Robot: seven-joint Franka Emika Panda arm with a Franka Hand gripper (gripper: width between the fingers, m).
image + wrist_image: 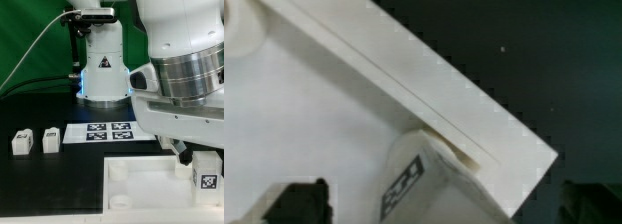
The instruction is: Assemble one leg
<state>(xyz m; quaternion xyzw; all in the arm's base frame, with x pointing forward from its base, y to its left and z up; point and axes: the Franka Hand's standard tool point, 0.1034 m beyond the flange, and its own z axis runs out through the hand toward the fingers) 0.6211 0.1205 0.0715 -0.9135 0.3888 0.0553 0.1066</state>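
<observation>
The gripper (196, 160) hangs over the white panel's (150, 185) corner — its fingers (299, 200) grip nothing. A tagged leg (207, 173) stands just beside them at that corner; two more legs (21, 143) (51, 141) sit well apart on the black table (50, 185).

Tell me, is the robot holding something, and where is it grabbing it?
It looks like the gripper holds nothing; it is open beside a leg at the white panel's corner.

No words, brand names or numbers can be read in either view. Besides a triangular warning label on the white robot base at the back, the only signs are black-and-white square marker tags: four on the marker board (107, 132), one on each of two loose legs (36, 141), and one on the leg (207, 171) at the white panel (150, 180).
</observation>
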